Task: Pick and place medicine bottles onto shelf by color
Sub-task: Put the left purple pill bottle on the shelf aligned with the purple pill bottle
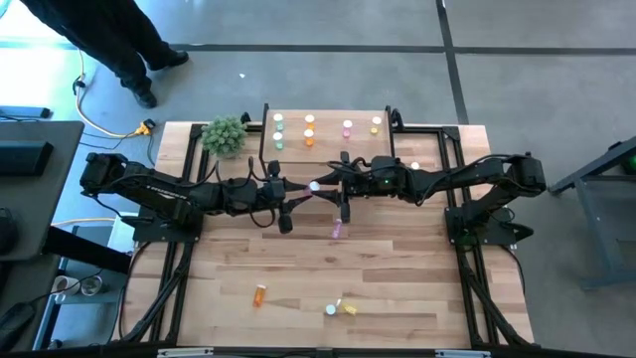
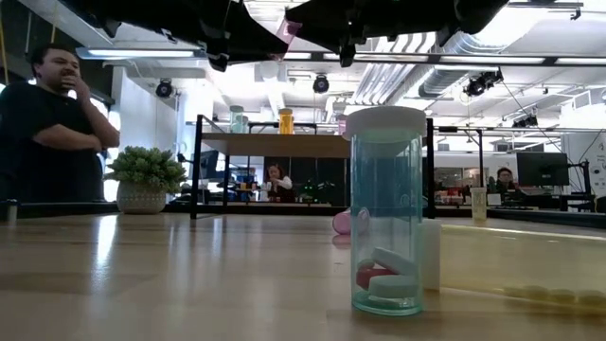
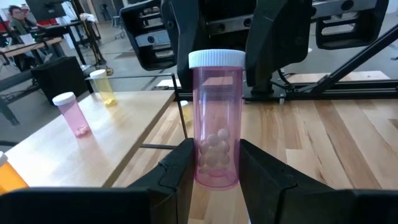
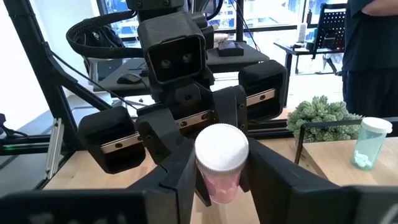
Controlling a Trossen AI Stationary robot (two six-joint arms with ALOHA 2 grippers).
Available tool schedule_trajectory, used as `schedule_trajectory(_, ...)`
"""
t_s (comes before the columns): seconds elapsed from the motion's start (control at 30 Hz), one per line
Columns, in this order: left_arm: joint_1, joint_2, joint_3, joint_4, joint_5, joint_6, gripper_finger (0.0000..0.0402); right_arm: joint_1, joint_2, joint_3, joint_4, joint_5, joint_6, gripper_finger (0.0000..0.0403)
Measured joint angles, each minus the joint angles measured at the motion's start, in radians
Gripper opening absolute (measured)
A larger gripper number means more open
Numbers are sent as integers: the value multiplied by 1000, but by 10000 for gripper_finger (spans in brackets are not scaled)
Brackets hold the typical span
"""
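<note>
A pink medicine bottle with a white cap is held upright in the air between my two grippers over the table's middle, in front of the shelf. My left gripper is shut on its lower body. My right gripper comes from the opposite side and is shut around its top. On the shelf stand green, orange, pink and yellow bottles. Another pink bottle lies on the table below the grippers. My left gripper pinches the lower part of the bottle's body between its two fingers, coming level from the table's left side. The bottle stands upright in the hold, clear of the table. My right gripper has its two fingers on either side of the bottle just under the white cap, coming level from the table's right side. The bottle's body below the cap shows between the fingers in its own view.
An orange bottle, a yellow one and a green one are on the table near its front edge. A green plant stands left of the shelf. A person stands beyond the table's far left.
</note>
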Motion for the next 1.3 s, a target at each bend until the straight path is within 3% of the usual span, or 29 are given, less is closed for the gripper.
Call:
schedule_trajectory(0.57,0,0,0,-1,0,59,105,0,0,0,-2,-4,2,108)
schedule_trajectory(0.9,0,0,0,-4,-1,105,156,0,0,0,-3,22,7,108)
schedule_trajectory(1.1,0,0,1,-40,-75,87,185,-8,-5,-1,-9,35,2,107)
schedule_trajectory(1.3,0,1,1,-65,-110,26,190,-31,-68,-2,-116,110,-1,107)
